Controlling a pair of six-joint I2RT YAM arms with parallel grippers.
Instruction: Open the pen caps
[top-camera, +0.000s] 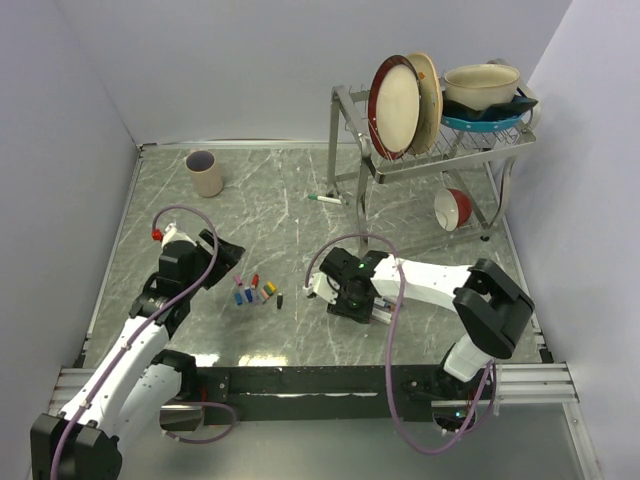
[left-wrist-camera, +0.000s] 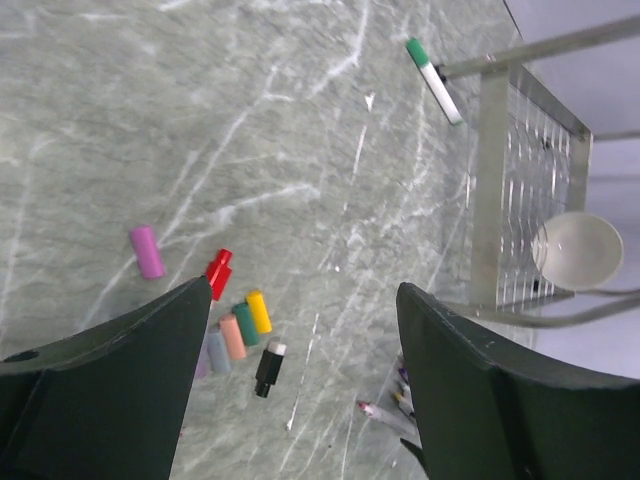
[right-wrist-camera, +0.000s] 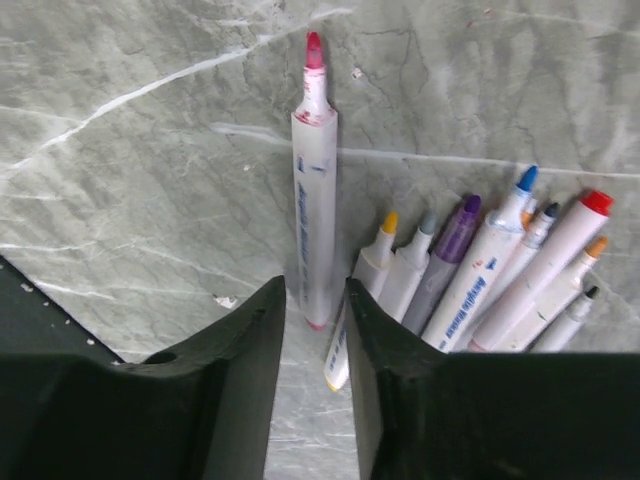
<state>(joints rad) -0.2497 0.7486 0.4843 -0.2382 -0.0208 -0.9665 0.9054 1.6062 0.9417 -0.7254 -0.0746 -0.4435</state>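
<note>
I am working over a grey-green marbled table closed in by plain pale walls. My landmark is the wire dish rack at the far right corner. It holds two plates standing on edge and a cream pot on a blue dish, with a red bowl resting on the rack's lower level. A pen with a green cap lies just beside the rack's near leg. A beige cup stands well away from the rack, towards the opposite wall.

The loose pen caps lie in a small cluster well in front of the rack, between my two arms. The left gripper hangs on the far side of that cluster from the rack, and the right gripper is low on the rack's side of it.

The left wrist view shows the left gripper's fingers spread wide with nothing between them. It also sorts the caps by colour, including a pink cap lying apart, which the top view blurs. The right wrist view best shows the uncapped pens fanned out together. A pink-tipped pen lies alone, its butt end in the narrow gap of the right gripper's fingers. I cannot tell whether they press it.
</note>
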